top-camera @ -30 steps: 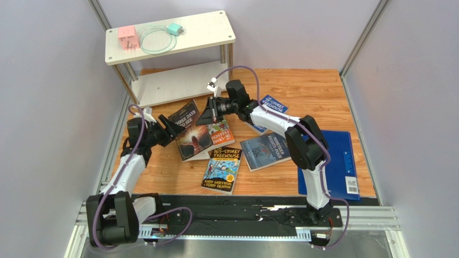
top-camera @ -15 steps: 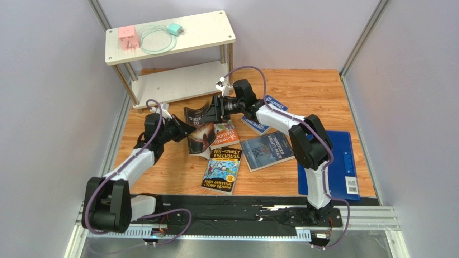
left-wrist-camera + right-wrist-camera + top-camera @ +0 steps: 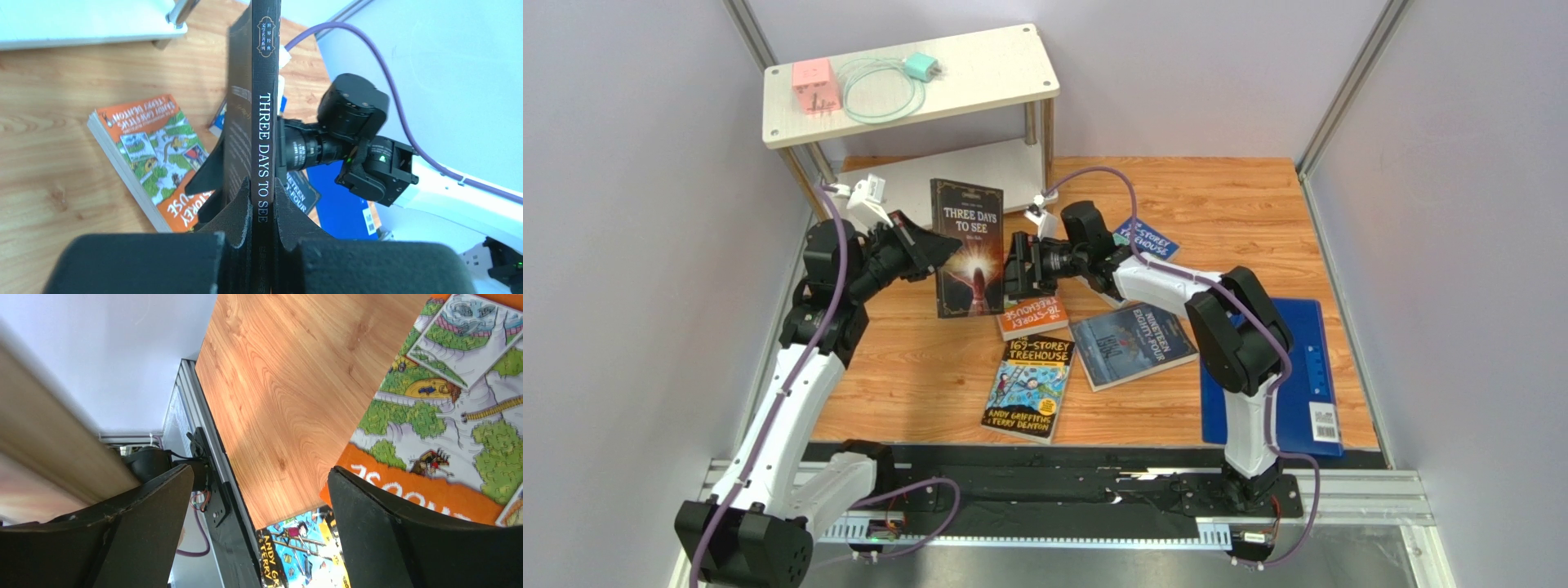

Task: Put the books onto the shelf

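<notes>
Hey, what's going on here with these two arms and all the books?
The left gripper is clamped on the dark brown book, holding it upright in front of the shelf. The right gripper is open beside it, holding nothing, over the orange-green book. That one, the yellow-black book, the slate blue book and the bright blue book lie on the table. No book is on the shelf yet.

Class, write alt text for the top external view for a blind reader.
The left gripper holds a dark brown book above the table near the shelf, with the open right gripper beside it. On the table lie an orange-green book, a yellow-black book, a slate blue book and a bright blue book.
</notes>
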